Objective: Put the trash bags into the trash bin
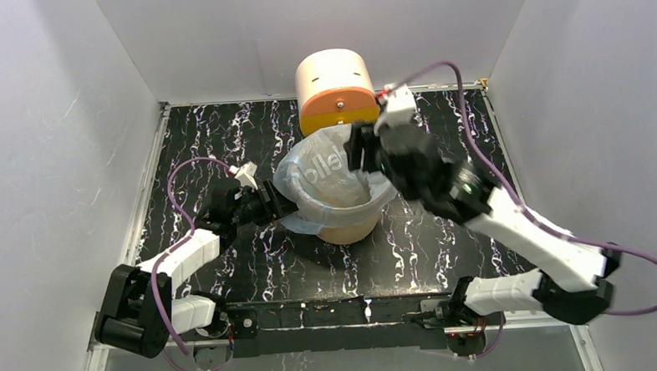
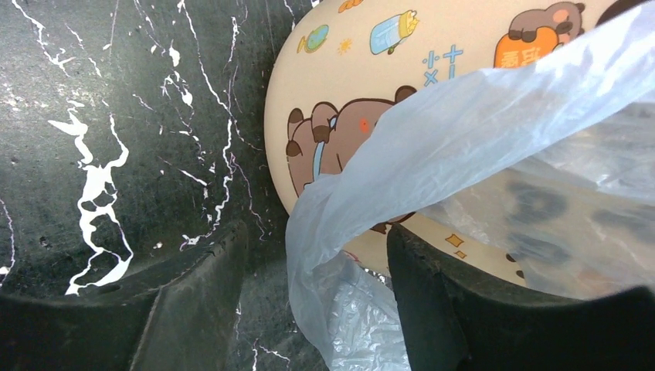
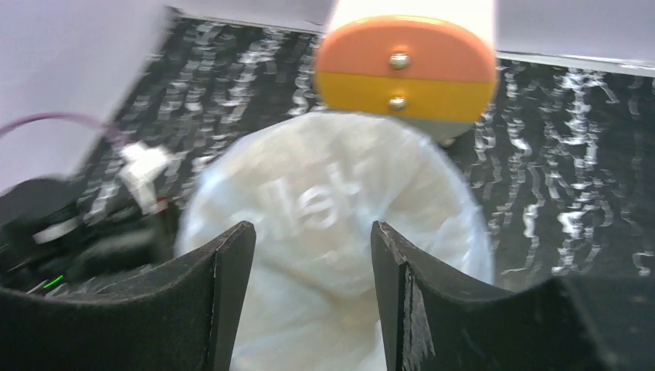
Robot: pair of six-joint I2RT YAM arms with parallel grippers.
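The trash bin (image 1: 348, 231) is a beige bucket with cartoon prints (image 2: 355, 69), standing mid-table. The pale-blue trash bag (image 1: 325, 173) lines its mouth and spills over the left rim. My left gripper (image 1: 280, 203) sits low at the bin's left side. It is open (image 2: 315, 236), and a fold of the bag (image 2: 432, 147) hangs loose between its fingers, close to the right one. My right gripper (image 1: 364, 150) hovers over the bin's back-right rim. In the right wrist view its jaws (image 3: 310, 229) stand open above the bag (image 3: 324, 193), with nothing clamped.
A cream cylinder with an orange-yellow front and knobs (image 1: 335, 89) (image 3: 405, 73) stands just behind the bin. White walls close in the black marbled table (image 1: 445, 239) on three sides. The arm bases sit along the near edge.
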